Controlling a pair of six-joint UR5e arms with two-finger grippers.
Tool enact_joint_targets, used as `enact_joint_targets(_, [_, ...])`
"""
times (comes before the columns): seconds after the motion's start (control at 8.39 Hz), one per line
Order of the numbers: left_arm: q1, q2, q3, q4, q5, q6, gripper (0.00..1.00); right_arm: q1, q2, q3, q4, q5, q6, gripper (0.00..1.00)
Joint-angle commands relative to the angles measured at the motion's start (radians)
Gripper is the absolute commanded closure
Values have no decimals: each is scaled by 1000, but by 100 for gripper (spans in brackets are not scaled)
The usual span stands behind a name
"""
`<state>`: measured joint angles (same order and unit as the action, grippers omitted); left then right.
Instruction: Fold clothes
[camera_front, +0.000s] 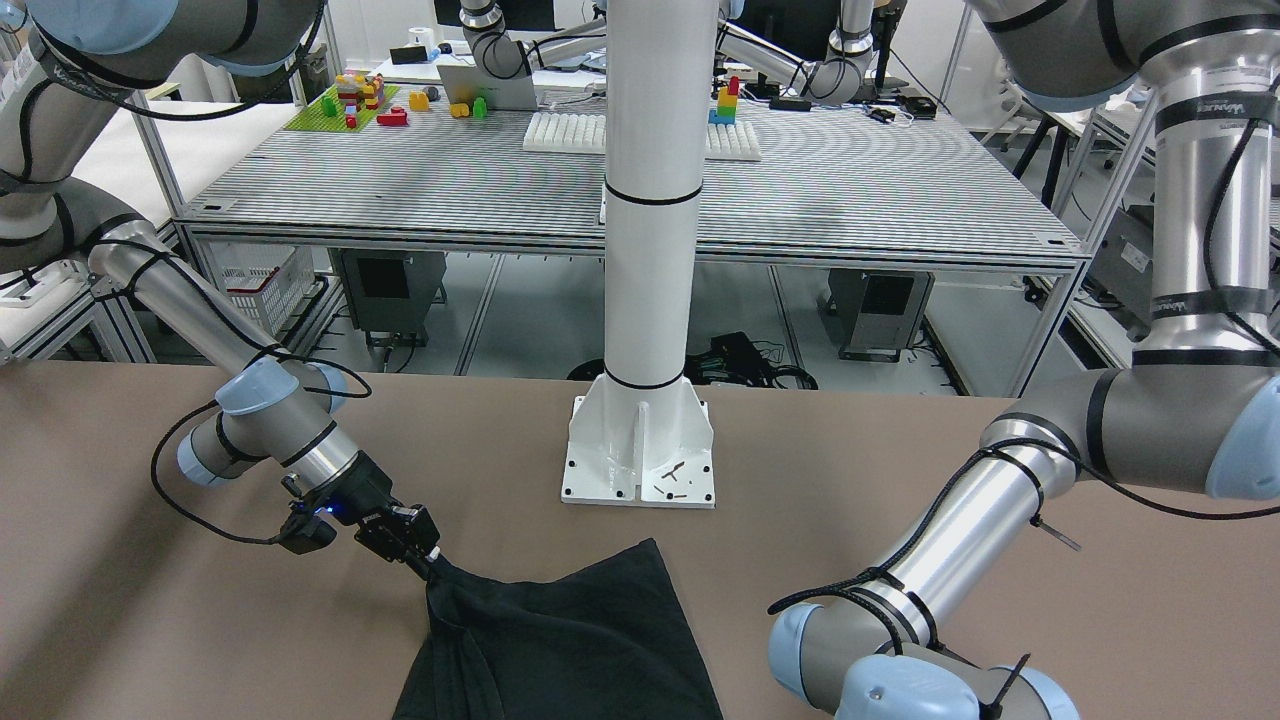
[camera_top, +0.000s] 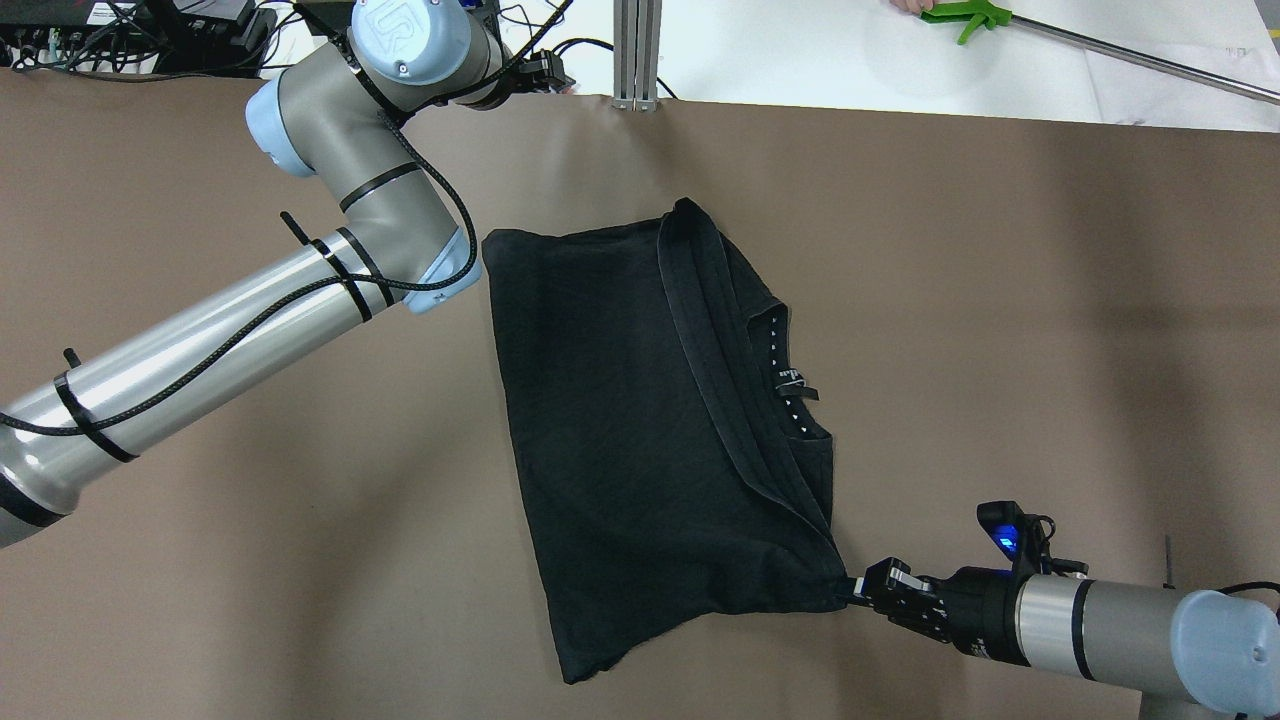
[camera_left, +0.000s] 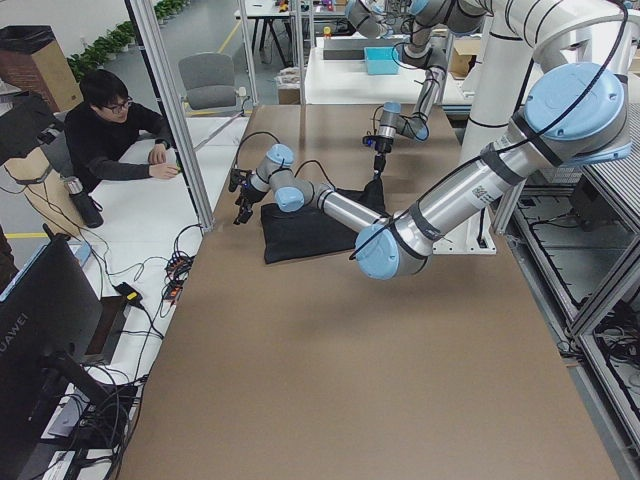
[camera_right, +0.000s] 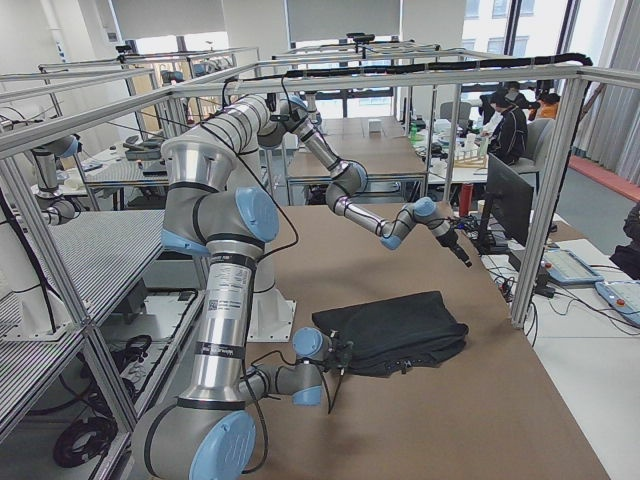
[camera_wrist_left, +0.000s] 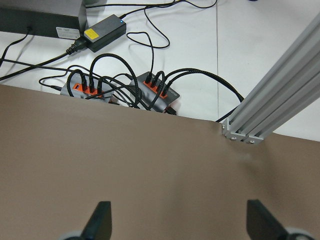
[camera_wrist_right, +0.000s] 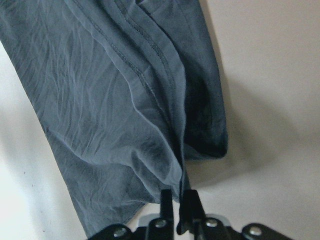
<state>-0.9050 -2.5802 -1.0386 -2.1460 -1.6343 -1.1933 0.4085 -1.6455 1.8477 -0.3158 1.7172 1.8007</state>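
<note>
Right tool (camera_wrist_right: 176, 199) pinches a corner of the black garment (camera_top: 620, 420); left tool (camera_wrist_left: 178, 209) spread, well apart.

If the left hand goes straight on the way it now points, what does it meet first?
Probably the bare brown table top: the open left hand faces it, short of the grey aluminium post. Depth is unclear.
</note>
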Motion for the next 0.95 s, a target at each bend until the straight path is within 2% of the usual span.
enact_joint_targets(0.0, [0, 0, 0, 0, -1, 0, 5, 94, 114, -7, -171, 9, -129, 5])
enact_joint_targets(0.24, [0, 0, 0, -2, -2, 0, 5, 182, 267, -8, -393, 34, -141, 5])
enact_joint_targets(0.36, [0, 0, 0, -2, -2, 0, 5, 238, 345, -10, -511, 60, -223, 5])
enact_joint_targets(0.6, [-9, 0, -6, -3, -45, 20, 5, 265, 441, -19, -691, 21, -415, 5])
enact_joint_targets(0.72, [-35, 5, -8, -11, -105, 96, 5, 277, 495, -65, -719, -20, -476, 5])
enact_joint_targets(0.83, [-73, 41, -21, -15, -178, 169, 5, 280, 595, -176, -720, -63, -489, 5])
